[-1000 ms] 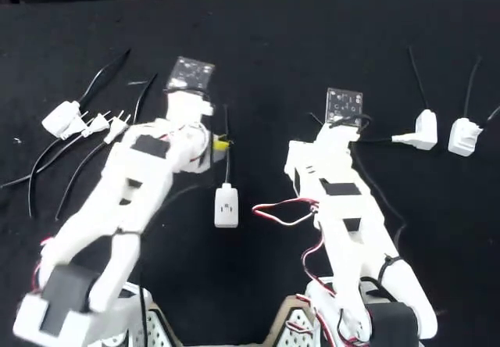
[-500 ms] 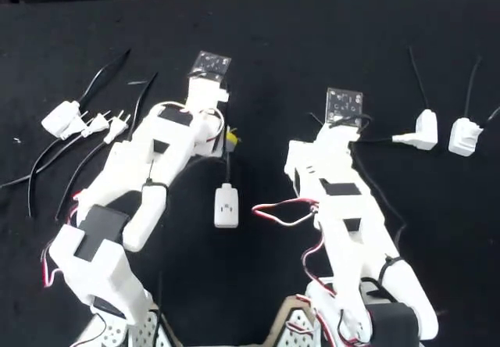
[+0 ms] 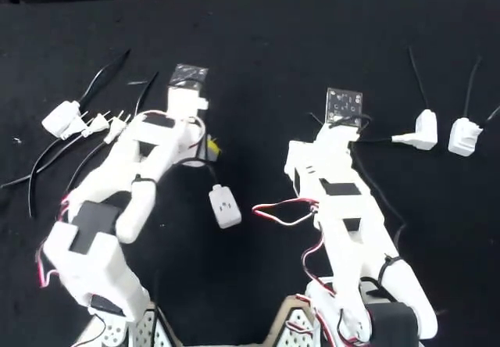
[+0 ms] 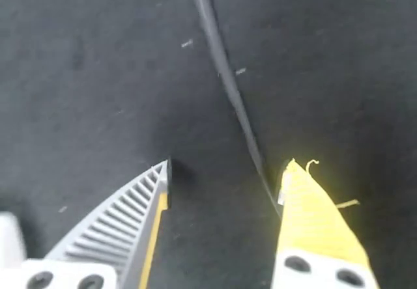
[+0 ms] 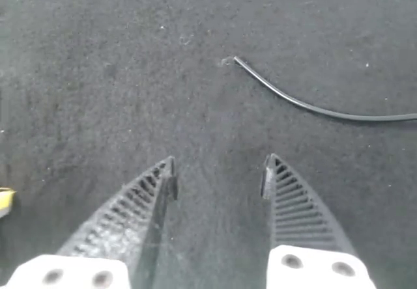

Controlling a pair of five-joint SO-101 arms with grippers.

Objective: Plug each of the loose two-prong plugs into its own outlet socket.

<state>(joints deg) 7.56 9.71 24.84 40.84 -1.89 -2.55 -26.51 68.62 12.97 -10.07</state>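
Note:
My left gripper (image 4: 228,166) is open low over the black cloth, one finger (image 4: 313,224) taped yellow. A thin black cable (image 4: 228,87) runs between the jaws, close to the yellow finger. In the high view that gripper (image 3: 207,150) sits just above a white outlet socket (image 3: 225,206), which lies tilted mid-table on the same cable. My right gripper (image 5: 218,168) is open over bare cloth, with a loose cable end (image 5: 273,87) beyond it. Three loose two-prong plugs (image 3: 108,125) lie at the far left beside a white socket (image 3: 62,118).
At the right lie a white plug (image 3: 418,132) and a white socket (image 3: 465,137), each trailing a black cable toward the back. More black cables (image 3: 47,163) trail from the left group toward the table's left edge. Red and white wires (image 3: 285,210) loop off the right arm.
The left arm swung its wrist right and then back left. The middle socket has tilted and shifted slightly with its cable. The right arm has not moved.

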